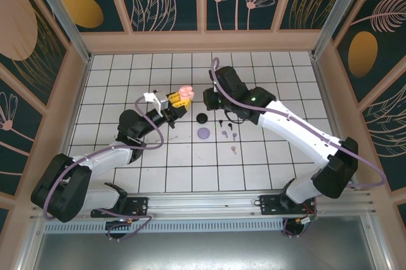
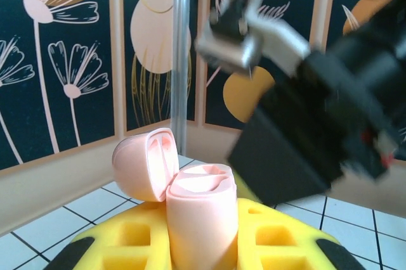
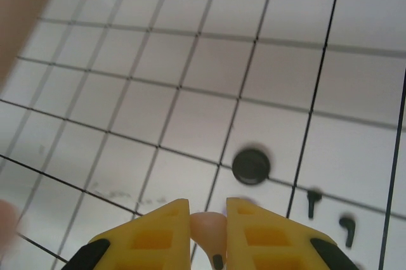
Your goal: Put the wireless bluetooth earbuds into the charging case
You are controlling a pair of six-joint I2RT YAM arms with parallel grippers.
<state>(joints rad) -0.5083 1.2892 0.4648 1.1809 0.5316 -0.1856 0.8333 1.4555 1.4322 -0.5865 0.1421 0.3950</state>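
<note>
left gripper (image 1: pixel 176 101): clamped on the open pink case (image 2: pixel 202 213), bottom of it cut off by the frame
right arm (image 2: pixel 304 118): just a dark blur behind the case
right gripper (image 3: pixel 208 210): pinching a pink earbud (image 3: pixel 208 229), mostly hidden between the fingers
table (image 3: pixel 355 80): black case (image 3: pixel 250 166), two black earbuds (image 3: pixel 346 224) near its right

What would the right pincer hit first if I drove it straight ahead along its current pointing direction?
Most likely the bare white tiled table, close beside the round black case. The right pincer, clamped on a pink earbud, aims at open tiles, though depth is hard to judge from its wrist view.
</note>
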